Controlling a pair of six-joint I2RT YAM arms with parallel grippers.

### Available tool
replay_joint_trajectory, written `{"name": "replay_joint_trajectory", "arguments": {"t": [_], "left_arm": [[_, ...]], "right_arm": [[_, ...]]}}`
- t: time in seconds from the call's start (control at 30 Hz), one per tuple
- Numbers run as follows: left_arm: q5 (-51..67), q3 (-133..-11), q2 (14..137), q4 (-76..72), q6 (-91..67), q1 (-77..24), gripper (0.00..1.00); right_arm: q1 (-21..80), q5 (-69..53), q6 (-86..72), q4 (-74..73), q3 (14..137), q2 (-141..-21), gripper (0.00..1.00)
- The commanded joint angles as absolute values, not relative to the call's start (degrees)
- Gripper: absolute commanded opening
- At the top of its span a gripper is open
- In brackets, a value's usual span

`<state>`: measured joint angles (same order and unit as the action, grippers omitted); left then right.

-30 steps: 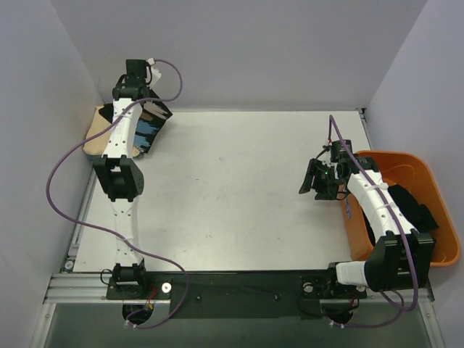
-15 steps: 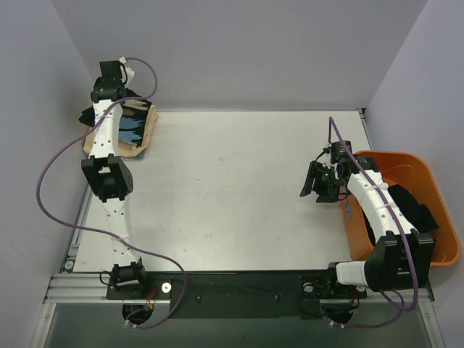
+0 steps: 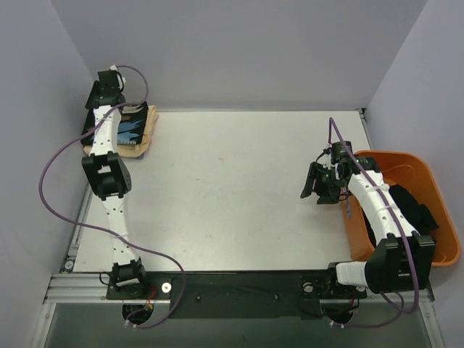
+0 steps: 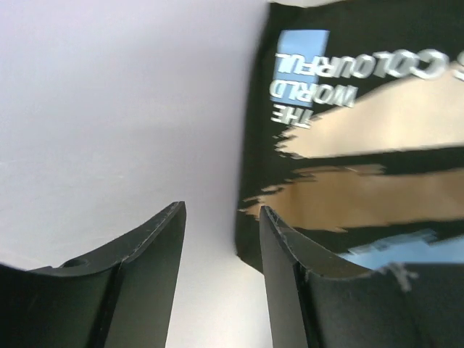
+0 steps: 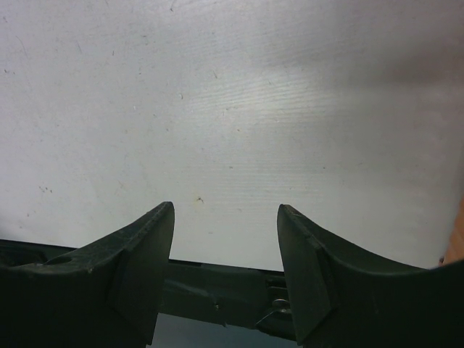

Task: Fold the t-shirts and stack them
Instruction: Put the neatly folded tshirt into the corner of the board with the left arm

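A folded black t-shirt with a blue, white and tan print (image 3: 132, 130) lies on a pale tan t-shirt (image 3: 150, 127) at the table's far left corner. My left gripper (image 3: 100, 98) hovers at that stack's left edge. In the left wrist view its jaws (image 4: 222, 210) are open with nothing between them, and the printed t-shirt (image 4: 362, 145) lies just right of the right finger. My right gripper (image 3: 313, 180) hangs open over bare table (image 5: 226, 206) beside the bin. More black t-shirts (image 3: 409, 206) lie in the bin.
The orange plastic bin (image 3: 435, 181) stands at the right table edge, next to the right arm. Grey walls close in the table at the left, back and right. The white tabletop (image 3: 232, 188) stretches between the two arms.
My left gripper has carried the printed t-shirt left onto the tan one, then opened and let it go. The right arm has not moved.
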<state>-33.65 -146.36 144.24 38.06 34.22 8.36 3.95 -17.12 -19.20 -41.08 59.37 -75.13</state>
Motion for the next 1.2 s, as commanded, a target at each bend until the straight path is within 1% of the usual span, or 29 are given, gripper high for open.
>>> {"name": "replay_joint_trajectory", "arguments": {"t": [0.0,0.07,0.1,0.17,0.23,0.27,0.3,0.33,0.37,0.4,0.43,0.47,0.5,0.53,0.57,0.6,0.63,0.67,0.7,0.73,0.77,0.8,0.83,0.93,1.03,1.17], "left_arm": [[-40.9,-145.4,138.8,24.5,37.8,10.6,0.55],[-40.6,-145.5,138.2,23.2,39.9,10.4,0.54],[-39.6,-145.5,138.0,23.7,39.9,10.3,0.51],[-36.6,-145.5,137.3,27.1,38.9,9.9,0.50],[-31.9,-145.5,136.3,33.1,36.7,9.2,0.50],[-27.3,-145.2,134.8,38.4,34.3,8.7,0.50],[-24.8,-144.8,134.0,40.5,32.9,8.4,0.50],[-18.7,-142.8,131.2,44.6,30.8,7.7,0.51],[-16.1,-141.3,129.7,46.0,29.4,7.6,0.54],[-11.4,-136.9,125.5,47.1,26.7,7.1,0.54],[-9.0,-134.3,122.8,47.3,25.8,6.9,0.59],[-3.7,-127.9,117.4,46.8,23.9,6.5,0.61],[-1.2,-123.8,114.8,45.7,22.8,6.3,0.64],[2.9,-117.0,108.7,44.1,22.5,5.6,0.66],[4.6,-108.8,105.9,41.2,21.5,4.8,0.70],[7.7,-105.1,99.6,39.5,21.4,4.3,0.76],[9.1,-96.6,96.6,36.2,21.4,3.1,0.82],[11.6,-92.0,90.3,34.5,21.4,2.6,0.89],[12.6,-84.2,86.9,31.7,21.5,1.8,0.89],[15.4,-81.3,82.4,31.0,21.8,1.5,0.89],[15.8,-75.6,79.9,30.3,20.1,1.1,0.89],[14.3,-73.1,76.6,30.1,17.4,0.6,0.89],[10.9,-67.8,73.8,29.9,12.2,0.5,0.89],[6.3,-57.9,67.2,29.6,8.6,0.5,0.90],[1.4,-44.4,57.3,22.7,6.4,0.5,0.91],[0.4,-32.8,47.6,13.6,3.1,-1.3,0.91]], "right_arm": [[4.7,-17.1,-19.0,-43.7,61.3,-72.1,0.54],[5.0,-17.2,-19.0,-43.8,61.4,-71.6,0.54],[5.2,-17.2,-18.9,-43.8,61.4,-71.5,0.54],[5.4,-17.1,-18.7,-43.8,61.5,-71.5,0.55],[5.4,-16.6,-18.8,-43.8,61.6,-71.5,0.55],[5.4,-16.4,-18.9,-43.6,61.7,-71.5,0.54],[5.4,-16.2,-18.8,-43.3,61.7,-71.4,0.55],[5.4,-15.8,-18.6,-43.0,61.6,-71.3,0.55],[5.5,-15.6,-18.5,-42.5,61.4,-71.0,0.55],[5.5,-15.2,-18.1,-41.8,61.2,-70.7,0.55],[5.5,-14.9,-17.9,-41.2,60.9,-69.8,0.55],[5.5,-14.4,-17.6,-39.8,60.2,-69.5,0.55],[5.5,-14.2,-17.4,-38.9,59.7,-68.2,0.55],[5.4,-14.2,-17.1,-36.3,58.4,-67.3,0.55],[5.4,-14.3,-16.7,-35.0,56.4,-65.3,0.55],[5.4,-14.4,-16.4,-31.7,55.3,-63.0,0.55],[5.3,-14.4,-16.1,-30.2,52.9,-62.0,0.55],[5.3,-14.2,-15.7,-27.0,51.9,-59.9,0.55],[5.2,-14.1,-15.2,-25.4,49.5,-59.0,0.55],[5.1,-14.0,-14.9,-23.1,48.5,-57.4,0.55],[5.1,-14.1,-14.2,-21.8,46.5,-56.5,0.56],[5.1,-14.3,-13.9,-19.4,45.3,-55.2,0.56],[5.0,-14.5,-13.5,-18.4,43.3,-54.3,0.56],[4.9,-15.6,-13.1,-12.6,38.9,-50.8,0.56],[4.9,-15.3,-13.8,-6.9,33.8,-48.3,0.56],[5.0,-14.9,-14.8,-0.5,29.1,-46.9,0.56]]}}
